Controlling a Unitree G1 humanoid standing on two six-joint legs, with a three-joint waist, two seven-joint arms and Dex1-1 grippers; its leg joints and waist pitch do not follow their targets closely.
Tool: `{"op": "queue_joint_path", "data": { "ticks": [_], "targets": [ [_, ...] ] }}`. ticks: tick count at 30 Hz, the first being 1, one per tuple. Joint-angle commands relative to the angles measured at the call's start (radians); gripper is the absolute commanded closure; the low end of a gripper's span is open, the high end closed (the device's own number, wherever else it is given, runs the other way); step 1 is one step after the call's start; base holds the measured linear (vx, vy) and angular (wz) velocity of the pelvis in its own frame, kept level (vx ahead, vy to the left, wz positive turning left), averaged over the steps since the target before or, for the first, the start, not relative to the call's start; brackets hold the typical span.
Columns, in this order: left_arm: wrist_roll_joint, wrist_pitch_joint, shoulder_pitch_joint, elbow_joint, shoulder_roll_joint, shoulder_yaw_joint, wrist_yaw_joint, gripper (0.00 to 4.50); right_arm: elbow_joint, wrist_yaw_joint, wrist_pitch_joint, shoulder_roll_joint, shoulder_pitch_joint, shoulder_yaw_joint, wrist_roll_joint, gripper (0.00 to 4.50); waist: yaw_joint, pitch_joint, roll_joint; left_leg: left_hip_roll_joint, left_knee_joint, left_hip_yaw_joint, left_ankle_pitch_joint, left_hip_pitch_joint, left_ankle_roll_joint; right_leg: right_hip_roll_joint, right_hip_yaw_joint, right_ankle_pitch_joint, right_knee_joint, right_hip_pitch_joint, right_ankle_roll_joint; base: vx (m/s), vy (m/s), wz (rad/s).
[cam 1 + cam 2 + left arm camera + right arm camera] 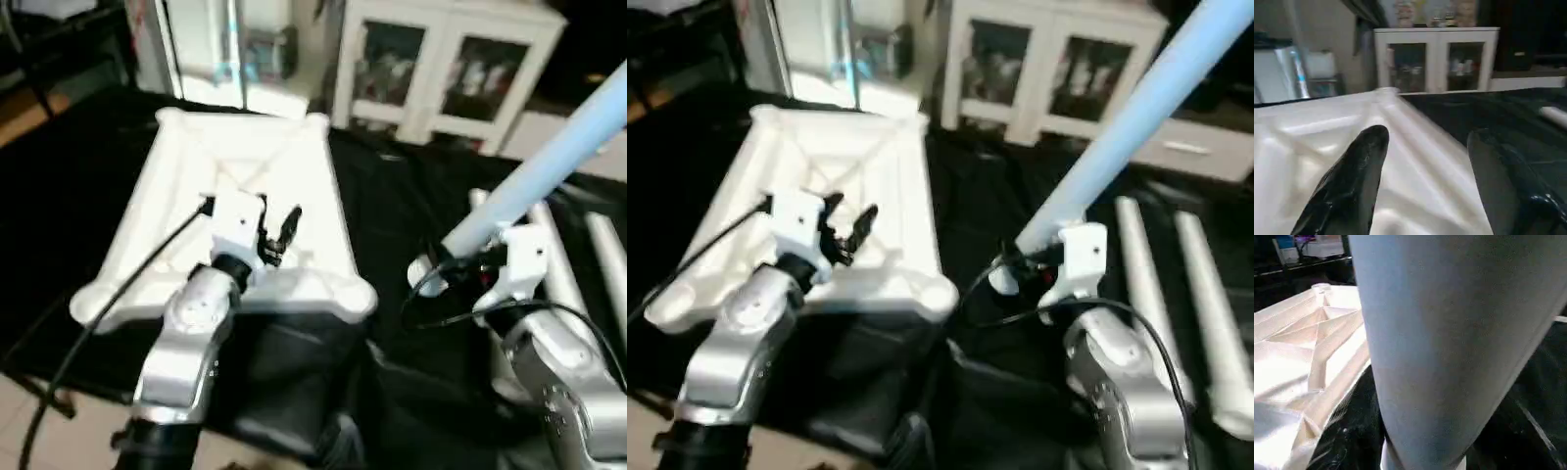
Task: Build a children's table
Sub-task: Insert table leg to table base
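Children's table: no leg seated in what shows of it, so assembly is at the first-leg stage by my read. Right gripper [1034, 262] is clamped around the thick end of one white leg [1136, 113], jaws partway closed on it, leg raised and slanting up and away to the robot's right, its butt end hanging over the black cloth [392, 196] just right of the tabletop's near right corner socket [345, 296]. Left gripper [277, 233] is open with nothing between its fingers [1354, 176], hovering over the near half of the tabletop [245, 166] (contact with the plastic can't be confirmed from here). Tabletop lies upside down, ribs and rim facing up, on the black-draped work table, to the robot's left of centre; the near left socket [93, 304] and the two far corners also look unfilled. Spare legs [1200, 284] lie flat on the cloth to the right, next to the right arm; at least two are visible, a third can't be counted reliably. Left to do: swing the held leg over a socket, butt end down, press it in, then repeat for the rest and flip the table upright.
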Motion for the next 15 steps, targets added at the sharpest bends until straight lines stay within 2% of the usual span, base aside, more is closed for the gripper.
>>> {"op": "queue_joint_path", "data": {
  "ticks": [1,2,3,4,5,6,7,8,9,10,11,12,13,14,15],
  "targets": [
    [-0.002,0.005,0.004,0.004,0.001,-0.004,-0.011,1.54,-0.019,-0.005,-0.003,-0.009,0.003,-0.023,0.004,2.66,-0.042,-0.098,0.011,0.19,-0.013,-0.184,1.213,0.204,0.493,-0.094,0.091,0.197,0.017,-0.137,0.05,0.122,0.067,-0.16],
    [-0.01,0.002,0.007,0.001,0.005,-0.006,-0.024,1.54,-0.023,-0.002,-0.002,-0.008,0.005,-0.023,0.008,2.66,-0.044,-0.094,-0.003,0.115,0.007,-0.18,1.45,0.177,0.407,-0.103,0.135,0.328,-0.015,-0.15,0.126,-0.039,0.101,-0.31],
    [-0.017,-0.001,0.01,-0.001,0.009,-0.006,-0.035,1.54,-0.025,-0.001,-0.002,-0.005,0.006,-0.021,0.009,2.66,-0.038,-0.09,-0.016,0.048,0.012,-0.155,1.378,0.134,0.343,-0.093,0.145,0.411,-0.049,-0.134,0.126,-0.039,0.101,-0.31],
    [-0.027,-0.003,0.013,-0.004,0.013,-0.005,-0.047,1.54,-0.026,-0.001,-0.001,-0.001,0.006,-0.02,0.012,2.66,-0.024,-0.078,-0.038,-0.063,0.003,-0.064,0.976,0.035,0.246,-0.064,0.124,0.561,-0.073,-0.074,0.066,-0.132,0.111,-0.14],
    [-0.057,0.001,0.019,-0.008,0.019,0.002,-0.075,1.54,-0.034,-0.004,0.008,0.008,0.001,-0.02,0.024,2.66,-0.017,-0.066,-0.042,-0.065,-0.026,-0.028,0.569,0.011,0.182,-0.071,0.116,0.531,-0.098,-0.047,0.014,-0.093,0.062,0.12],
    [-0.078,0.001,0.02,-0.014,0.024,0.0,-0.099,1.54,-0.036,-0.001,0.011,0.009,-0.002,-0.025,0.033,2.66,-0.023,-0.067,-0.049,-0.05,-0.043,-0.023,0.416,0.003,0.157,-0.083,0.114,0.48,-0.1,-0.03,-0.012,-0.093,0.062,0.12],
    [-0.078,0.001,0.02,-0.014,0.024,0.0,-0.099,1.54,-0.036,-0.001,0.011,0.009,-0.002,-0.025,0.033,2.66,-0.023,-0.069,-0.034,-0.031,-0.065,-0.012,0.23,0.003,0.116,-0.085,0.105,0.386,-0.101,-0.018,-0.073,-0.061,0.016,0.1],
    [-0.091,0.022,0.014,-0.016,0.038,-0.005,-0.124,1.37,-0.034,0.005,0.013,0.008,-0.009,-0.03,0.042,2.66,-0.032,-0.057,-0.031,-0.014,-0.085,-0.003,0.105,0.002,0.087,-0.079,0.099,0.291,-0.11,-0.022,-0.112,-0.082,-0.003,0.01],
    [-0.12,0.046,0.009,-0.016,0.066,-0.026,-0.19,1.27,-0.017,0.017,0.015,0.007,-0.022,-0.037,0.051,2.66,-0.032,-0.041,-0.03,-0.003,-0.102,0.003,-0.051,0.006,0.056,-0.074,0.095,0.134,-0.119,-0.036,-0.133,-0.082,-0.003,0.01],
    [-0.135,0.056,0.007,-0.015,0.081,-0.039,-0.227,1.27,-0.007,0.023,0.015,0.007,-0.027,-0.039,0.055,2.66,-0.036,-0.036,-0.025,0.003,-0.111,0.008,-0.147,0.01,0.039,-0.071,0.095,0.042,-0.126,-0.042,-0.137,-0.099,-0.013,0.02],
    [-0.128,0.061,0.003,-0.008,0.099,-0.062,-0.257,1.2,0.01,0.032,0.013,-0.002,-0.035,-0.039,0.052,2.66,-0.04,-0.026,-0.025,0.016,-0.123,0.017,-0.32,0.022,-0.007,-0.072,0.092,-0.142,-0.139,-0.056,-0.126,-0.109,-0.019,0.07],
    [-0.122,0.069,-0.003,0.0,0.122,-0.092,-0.298,1.17,0.028,0.043,0.013,-0.014,-0.045,-0.038,0.047,2.66,-0.041,-0.021,-0.024,0.02,-0.127,0.021,-0.384,0.027,-0.033,-0.072,0.091,-0.214,-0.148,-0.064,-0.112,-0.109,-0.019,0.07],
    [-0.117,0.075,-0.011,0.012,0.135,-0.116,-0.331,1.07,0.045,0.059,0.017,-0.029,-0.055,-0.039,0.049,2.66,-0.041,-0.025,-0.018,0.025,-0.128,0.026,-0.436,0.035,-0.073,-0.071,0.091,-0.256,-0.152,-0.071,-0.087,-0.104,-0.015,0.1],
    [-0.112,0.082,-0.022,0.024,0.146,-0.139,-0.359,0.95,0.057,0.078,0.025,-0.045,-0.066,-0.042,0.056,2.66,-0.036,-0.033,-0.005,0.028,-0.129,0.03,-0.445,0.039,-0.094,-0.07,0.091,-0.24,-0.151,-0.073,-0.072,-0.087,0.001,0.09],
    [-0.107,0.086,-0.037,0.04,0.159,-0.162,-0.396,0.95,0.067,0.1,0.026,-0.061,-0.078,-0.044,0.063,2.66,-0.037,-0.03,-0.015,0.029,-0.131,0.036,-0.452,0.039,-0.097,-0.069,0.091,-0.238,-0.157,-0.077,-0.064,-0.087,0.001,0.09]
  ]
}}
